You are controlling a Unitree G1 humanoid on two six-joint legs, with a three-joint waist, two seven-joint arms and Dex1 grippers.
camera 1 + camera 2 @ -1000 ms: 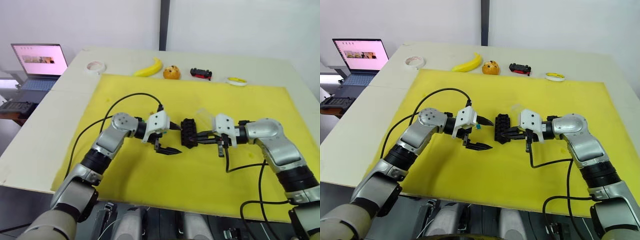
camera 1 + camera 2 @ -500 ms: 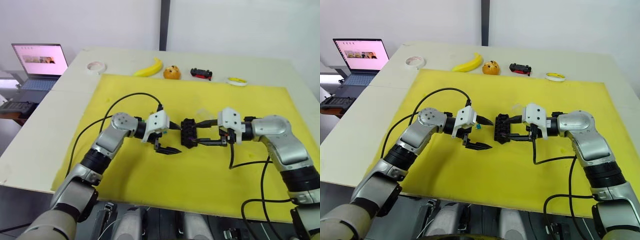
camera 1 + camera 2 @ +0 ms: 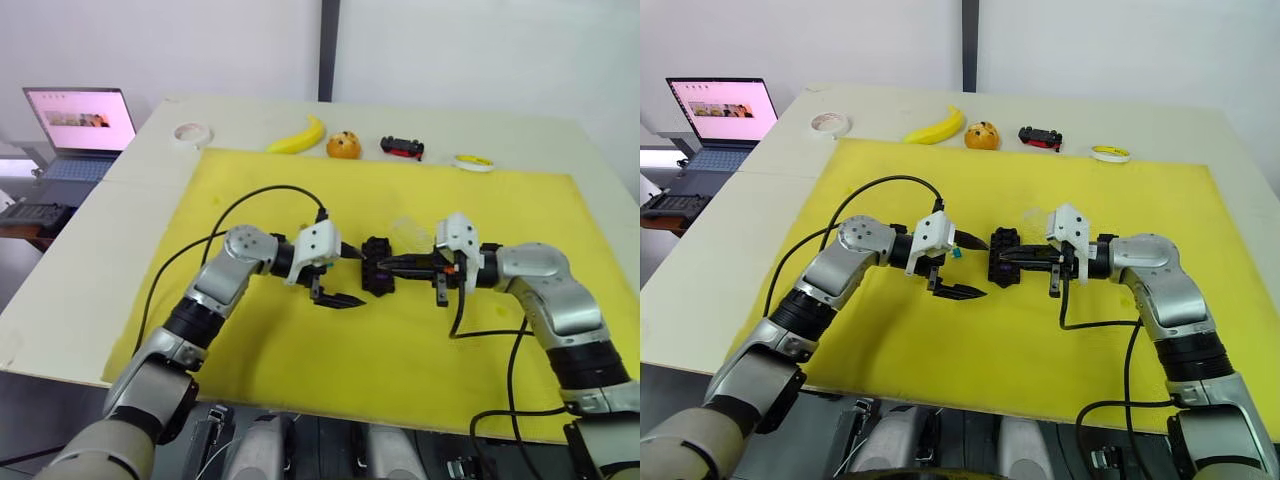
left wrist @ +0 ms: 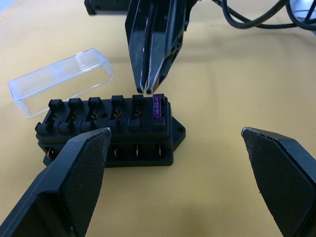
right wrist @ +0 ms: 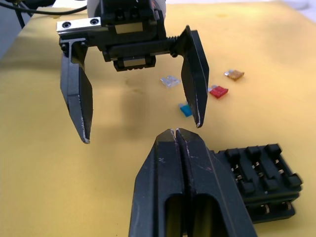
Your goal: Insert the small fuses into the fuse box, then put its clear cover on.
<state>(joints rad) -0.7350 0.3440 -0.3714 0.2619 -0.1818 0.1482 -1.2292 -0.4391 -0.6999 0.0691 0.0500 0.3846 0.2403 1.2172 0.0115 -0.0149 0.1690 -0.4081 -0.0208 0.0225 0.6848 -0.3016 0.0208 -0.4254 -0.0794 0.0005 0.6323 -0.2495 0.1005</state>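
Observation:
The black fuse box (image 4: 108,133) lies on the yellow mat (image 3: 300,340) between my two grippers. One purple fuse (image 4: 157,106) sits in its end slot. My right gripper (image 4: 147,90) is shut, holding nothing I can see, its tips hovering just above the box's top right beside that fuse. My left gripper (image 3: 352,277) is open and hovers just off the box's other side. The clear cover (image 4: 59,79) lies on the mat behind the box. Loose fuses lie by the left gripper: grey (image 5: 170,81), orange (image 5: 235,74), red (image 5: 218,91) and teal (image 5: 185,109).
Along the table's far side lie a banana (image 3: 297,137), an orange fruit (image 3: 343,145), a black-and-red toy car (image 3: 402,147), a yellow tape ring (image 3: 472,161) and a white tape roll (image 3: 191,132). A laptop (image 3: 80,125) stands at the far left.
The right gripper, open beside the fuse box earlier, has shut, and its tips now lie over the box's top. The left gripper has not moved.

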